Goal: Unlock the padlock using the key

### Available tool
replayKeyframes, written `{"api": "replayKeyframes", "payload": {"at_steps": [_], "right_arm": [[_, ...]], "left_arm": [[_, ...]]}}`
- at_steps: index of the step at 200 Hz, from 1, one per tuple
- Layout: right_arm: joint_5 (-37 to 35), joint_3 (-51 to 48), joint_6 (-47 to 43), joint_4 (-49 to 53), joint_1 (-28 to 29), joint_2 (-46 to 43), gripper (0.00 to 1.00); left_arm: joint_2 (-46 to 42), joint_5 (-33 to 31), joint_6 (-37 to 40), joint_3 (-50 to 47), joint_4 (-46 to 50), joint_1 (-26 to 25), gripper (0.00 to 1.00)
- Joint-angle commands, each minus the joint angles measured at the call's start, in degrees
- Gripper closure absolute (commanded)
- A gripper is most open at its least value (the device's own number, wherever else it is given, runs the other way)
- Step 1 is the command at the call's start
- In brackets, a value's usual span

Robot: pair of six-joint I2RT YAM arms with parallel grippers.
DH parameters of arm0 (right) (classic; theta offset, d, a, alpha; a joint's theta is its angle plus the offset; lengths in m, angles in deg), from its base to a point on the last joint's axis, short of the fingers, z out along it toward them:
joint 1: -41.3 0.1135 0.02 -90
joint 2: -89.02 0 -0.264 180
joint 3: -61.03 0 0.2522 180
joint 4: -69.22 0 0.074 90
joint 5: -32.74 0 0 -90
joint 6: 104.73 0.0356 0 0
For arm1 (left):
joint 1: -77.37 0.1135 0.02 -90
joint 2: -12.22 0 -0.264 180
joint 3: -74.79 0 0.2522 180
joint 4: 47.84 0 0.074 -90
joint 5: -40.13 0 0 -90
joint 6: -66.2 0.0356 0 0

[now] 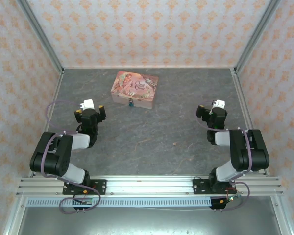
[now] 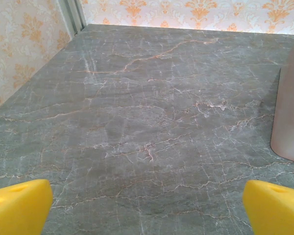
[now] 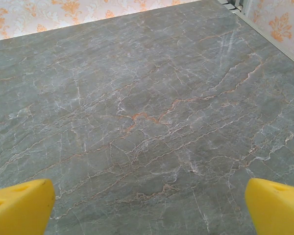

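One padlock [image 1: 131, 103] right of left claw [image 1: 90, 110]

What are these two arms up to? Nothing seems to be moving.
Nothing is being handled yet. The left gripper and right gripper are both open and empty, hovering over the grey table. The padlock, small and teal, sits at the front of the pink tin, with neither gripper touching it. A tiny speck on the table between the arms looks like the key, lying untouched.

Padlock [image 1: 131, 103] at tin [image 1: 135, 85] front (key [image 1: 174, 144] nearer, rightward).
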Motion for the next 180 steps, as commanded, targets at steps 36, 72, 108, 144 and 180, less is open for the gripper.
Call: {"api": "replayKeyframes", "payload": {"at_steps": [36, 72, 108, 144, 180], "right_arm": [[0.26, 0.4, 0.39, 0.01, 0.34, -0.31, 0.01], [0.31, 0.43, 0.42, 0.06, 0.38, -0.21, 0.01], [0.3, 0.51, 0.5, 0.24, 0.34, -0.19, 0.01], [0.3, 0.48, 0.46, 0.15, 0.34, -0.19, 0.01], [0.13, 0.29, 0.5, 0.42, 0.35, -1.01, 0.01]], "left_arm": [[0.2, 0.08, 1.18, 0.68, 0.14, 0.48, 0.0], [0.2, 0.13, 1.16, 0.73, 0.13, 0.52, 0.0], [0.2, 0.05, 1.1, 0.77, 0.23, 0.47, 0.0], [0.2, 0.06, 1.09, 0.75, 0.18, 0.47, 0.0], [-0.69, -0.26, 0.87, 0.82, 0.89, 0.49, 0.0]]}}
